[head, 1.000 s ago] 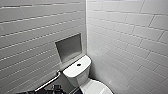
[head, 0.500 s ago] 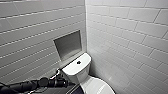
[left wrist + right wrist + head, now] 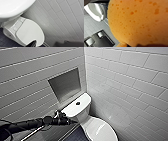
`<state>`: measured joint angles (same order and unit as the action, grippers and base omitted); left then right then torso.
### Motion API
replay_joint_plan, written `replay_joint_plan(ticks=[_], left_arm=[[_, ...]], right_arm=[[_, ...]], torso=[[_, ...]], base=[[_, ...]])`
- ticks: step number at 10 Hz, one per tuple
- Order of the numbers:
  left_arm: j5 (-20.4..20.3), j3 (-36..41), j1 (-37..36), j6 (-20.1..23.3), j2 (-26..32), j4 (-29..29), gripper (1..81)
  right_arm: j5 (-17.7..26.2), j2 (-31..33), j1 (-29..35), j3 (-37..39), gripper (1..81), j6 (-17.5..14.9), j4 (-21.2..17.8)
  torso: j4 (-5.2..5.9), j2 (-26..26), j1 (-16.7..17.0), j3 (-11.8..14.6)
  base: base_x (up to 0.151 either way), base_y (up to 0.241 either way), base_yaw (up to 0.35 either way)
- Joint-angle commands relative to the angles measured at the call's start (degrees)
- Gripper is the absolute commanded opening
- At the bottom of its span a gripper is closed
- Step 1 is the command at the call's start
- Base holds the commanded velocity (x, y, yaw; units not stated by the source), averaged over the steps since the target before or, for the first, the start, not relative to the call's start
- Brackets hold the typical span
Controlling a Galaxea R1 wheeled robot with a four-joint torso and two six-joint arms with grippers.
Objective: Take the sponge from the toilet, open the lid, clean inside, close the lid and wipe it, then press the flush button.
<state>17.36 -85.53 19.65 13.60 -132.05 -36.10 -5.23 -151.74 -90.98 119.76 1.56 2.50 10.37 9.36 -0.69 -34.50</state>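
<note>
The white toilet [image 3: 75,109] stands in the corner with its lid [image 3: 100,128] down. The dark round flush button [image 3: 78,103] sits in the middle of the tank top. My left arm reaches in from the left, and its gripper [image 3: 65,118] hovers by the tank's front left corner. In the left wrist view the left gripper [image 3: 50,44] is open, its dark fingertips [image 3: 33,43] wide apart over the closed lid [image 3: 28,32]. The orange sponge [image 3: 137,21] looms very close in the right wrist view, and my right gripper is shut on it.
A grey recessed niche [image 3: 66,84] is set in the tiled wall left of the tank. A metal bar [image 3: 35,133] runs low on the left. Toilet paper rolls [image 3: 89,41] sit in a dark recess in the right wrist view. The floor [image 3: 75,135] has dark tiles.
My left arm has stretched in from the left toward the tank. The head view has shifted a little, so the toilet sits higher in the picture.
</note>
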Motion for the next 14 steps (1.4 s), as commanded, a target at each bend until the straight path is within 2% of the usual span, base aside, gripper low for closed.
replay_joint_plan(ticks=[1,3,7,10,11,12,14], left_arm=[[5.92,-3.41,-11.68,-0.07,-0.94,-3.27,81.1],[8.04,-6.75,-14.76,-0.07,-3.4,-4.07,81.1],[10.85,-16.07,-18.46,-0.07,-9.81,-4.86,81.1],[9.72,-17.92,-20.65,-0.07,-13.59,-4.77,81.1],[8.67,-19.32,-21.01,-0.07,-15.17,-4.77,81.1],[8.3,-21.77,-21.44,-0.07,-16.84,-4.77,81.1],[8.3,-25.83,-24.95,-0.24,-19.22,-5.03,81.1]], right_arm=[[4.44,0.79,-0.75,-1.73,1.0,-0.07,-0.57],[4.44,0.79,-0.74,-1.91,1.0,0.02,-0.65],[4.44,0.71,-0.92,-2.17,1.0,-0.07,-0.57],[4.44,0.71,-0.66,-2.61,1.0,-0.07,-0.57],[4.44,0.71,-0.66,-2.88,1.0,-0.07,-0.57],[4.44,0.71,-0.66,-2.96,1.0,-0.07,-0.48],[4.44,0.62,-0.66,-2.96,1.0,-0.07,-0.48]], torso=[[0.0,0.0,0.0,0.09],[0.0,-0.02,-0.04,-1.27],[0.0,-0.06,-0.09,-1.42],[0.0,-0.06,-0.09,-1.42],[0.0,-0.06,-0.09,-3.58],[0.0,-0.09,-0.09,-4.59],[0.0,-0.09,-0.09,-3.3]], base=[[0.0,0.0,0.0],[0.0,0.0,0.0],[0.0,0.0,0.0],[0.0,0.0,0.0],[0.0,0.0,0.0],[0.0,0.0,0.0],[0.0,0.0,0.0]])
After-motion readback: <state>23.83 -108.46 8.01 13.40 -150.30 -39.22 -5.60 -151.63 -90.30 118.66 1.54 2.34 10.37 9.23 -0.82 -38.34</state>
